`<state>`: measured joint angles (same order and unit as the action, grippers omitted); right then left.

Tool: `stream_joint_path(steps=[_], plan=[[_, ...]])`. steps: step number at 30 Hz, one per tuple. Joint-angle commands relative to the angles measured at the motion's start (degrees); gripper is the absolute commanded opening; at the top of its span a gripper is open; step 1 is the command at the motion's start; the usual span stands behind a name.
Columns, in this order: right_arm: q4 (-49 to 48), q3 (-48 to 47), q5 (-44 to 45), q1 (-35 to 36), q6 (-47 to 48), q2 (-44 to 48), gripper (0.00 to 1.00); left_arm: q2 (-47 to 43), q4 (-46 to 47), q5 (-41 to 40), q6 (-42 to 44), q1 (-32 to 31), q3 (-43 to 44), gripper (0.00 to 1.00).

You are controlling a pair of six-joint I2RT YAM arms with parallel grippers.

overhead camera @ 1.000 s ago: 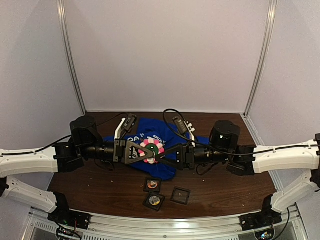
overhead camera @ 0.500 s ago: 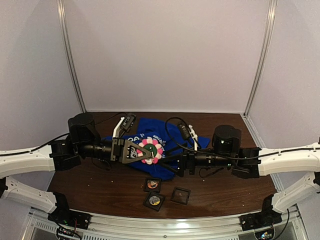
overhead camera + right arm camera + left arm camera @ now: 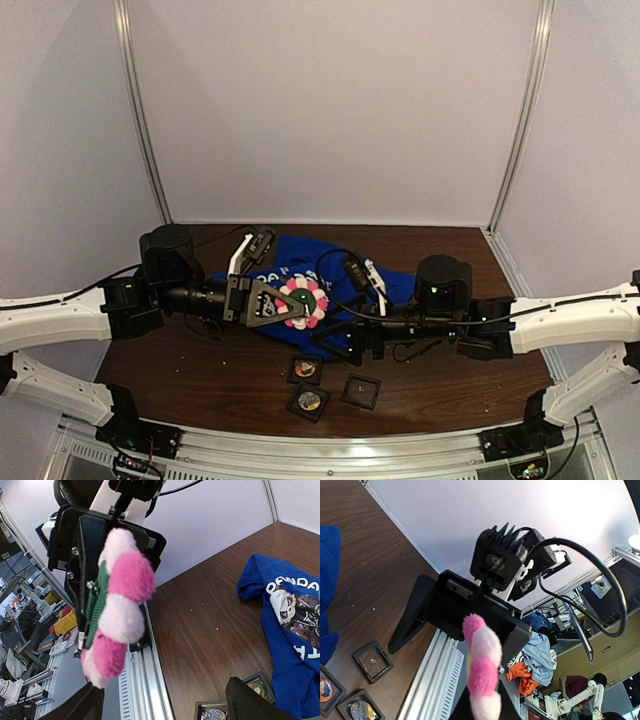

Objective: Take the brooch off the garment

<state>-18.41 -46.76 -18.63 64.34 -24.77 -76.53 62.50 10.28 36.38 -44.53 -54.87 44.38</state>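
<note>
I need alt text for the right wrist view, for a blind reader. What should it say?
A fluffy pink-and-white flower brooch with a green centre, seen edge-on, is clamped in the left gripper. To its right, a crumpled royal-blue T-shirt with a panda print lies on a dark wooden table.

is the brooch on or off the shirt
Off: the left pincer holds the brooch in the air, apart from the shirt.

We see a fuzzy plush brooch [image 3: 122, 580], soft matt blue cloth garment [image 3: 295, 670] on the table [image 3: 200, 630], its wood-grain top faintly glossy.
</note>
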Motion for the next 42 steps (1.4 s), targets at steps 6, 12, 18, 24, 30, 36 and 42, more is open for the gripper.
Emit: stream_joint_path(steps=[6,12,18,24,30,36,42], plan=[[-2.69,-1.92,-5.01,0.44,-0.90,0.25,0.82,0.91,0.45,2.32,0.95,-0.23,0.94,0.00],[-4.18,-1.85,-6.91,0.44,-1.95,0.30,0.82,0.89,0.98,3.06,1.09,-0.21,0.69,0.00],[-4.81,-2.32,-7.28,0.42,-2.98,-0.45,0.78,1.30,1.64,4.51,1.23,-0.23,0.38,0.00],[-6.03,-2.19,-6.51,0.42,-3.67,-1.12,0.77,1.24,1.93,4.75,1.21,-0.22,0.14,0.00],[-6.35,-1.15,-4.33,0.35,-3.94,-0.14,0.77,1.15,2.06,4.84,1.45,-0.20,-0.15,0.00],[-4.41,1.80,0.93,0.32,-3.34,3.23,0.83,-0.40,0.78,3.30,2.66,-0.23,-0.40,0.00],[-2.83,3.63,4.15,0.43,-1.46,3.61,0.85,-1.70,-1.22,3.35,3.81,-0.07,0.91,0.00]])
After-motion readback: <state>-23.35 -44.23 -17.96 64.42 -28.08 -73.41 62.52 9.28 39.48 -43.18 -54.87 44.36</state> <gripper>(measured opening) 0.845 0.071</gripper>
